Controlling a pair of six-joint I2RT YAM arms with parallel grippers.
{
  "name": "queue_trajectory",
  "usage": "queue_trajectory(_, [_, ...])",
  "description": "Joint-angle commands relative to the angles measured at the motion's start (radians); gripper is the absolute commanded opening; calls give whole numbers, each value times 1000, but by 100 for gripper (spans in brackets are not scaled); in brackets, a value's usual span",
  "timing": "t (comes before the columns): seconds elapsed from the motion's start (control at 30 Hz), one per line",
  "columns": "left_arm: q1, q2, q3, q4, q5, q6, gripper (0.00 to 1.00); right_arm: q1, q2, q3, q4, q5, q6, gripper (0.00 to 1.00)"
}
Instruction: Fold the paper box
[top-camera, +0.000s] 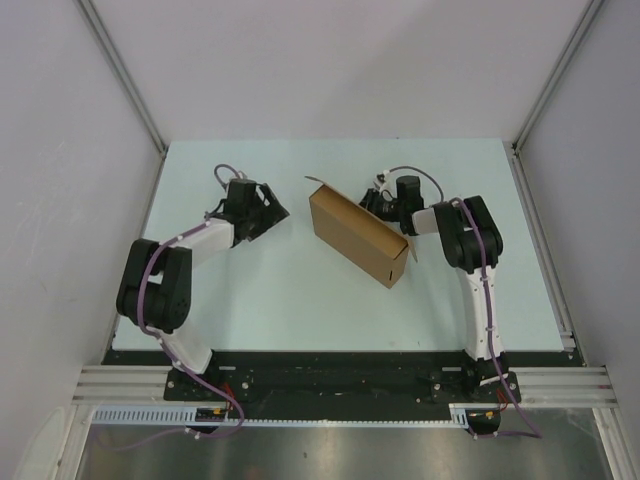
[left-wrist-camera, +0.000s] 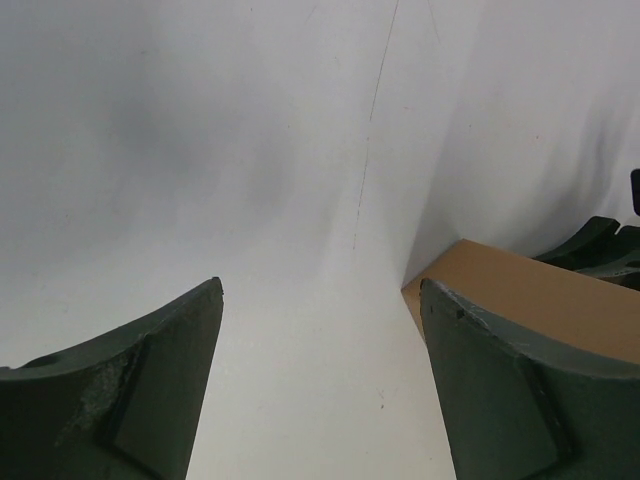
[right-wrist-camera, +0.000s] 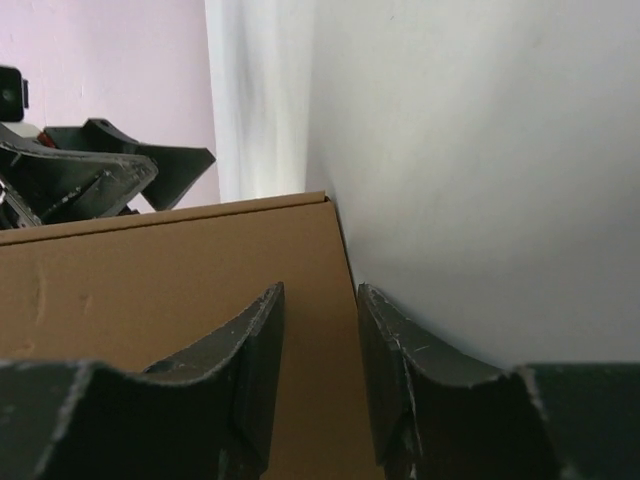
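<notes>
Top external view has the pale table (top-camera: 250, 300) as its largest surface, and the paper box (top-camera: 355, 228) lies on it a little right of centre, between the two arms and nearer the right one. As far as this view shows, the box is already a closed, shallow rectangular body standing on a long narrow side, with a narrow strip up and one broad brown face facing the arm bases, so the main folding looks done. What seems left is at the two short ends, where a thin flap (top-camera: 318, 183) stands out at the far-left end and another flap (top-camera: 412, 248) sticks out at the near-right end; both probably need tucking in, though I cannot see how the hidden far side is closed. The long axis of the box runs diagonally, from far left to near right, with its near-right end pointing toward the right arm's base. The left gripper (top-camera: 272, 212) hangs to the left of the box, clear of it, with its jaws spread wide and nothing between them. The right gripper (top-camera: 383, 205) sits at the far long side of the box with its jaws drawn close together and only a narrow gap; the right wrist view shows cardboard just beyond the fingertips, but I cannot tell whether they pinch an edge.
</notes>
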Motion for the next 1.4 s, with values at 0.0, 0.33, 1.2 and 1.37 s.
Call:
queue_trajectory(0.0, [3,-77,-30,3,-14,-16,85,15,-6,2,-157,-20,-96,42])
queue_trajectory(0.33, [35,-123,-39,-7,-17,-8,86,-95,-205,-11,-284,265,-82,63])
queue_trajectory(1.2, [121,-287,-130,628,242,56,100,16,-1102,-23,-919,971,-390,82])
queue_trajectory(1.37, [121,-295,-124,605,248,70,100,128,-1198,-37,-1046,1038,-533,82])
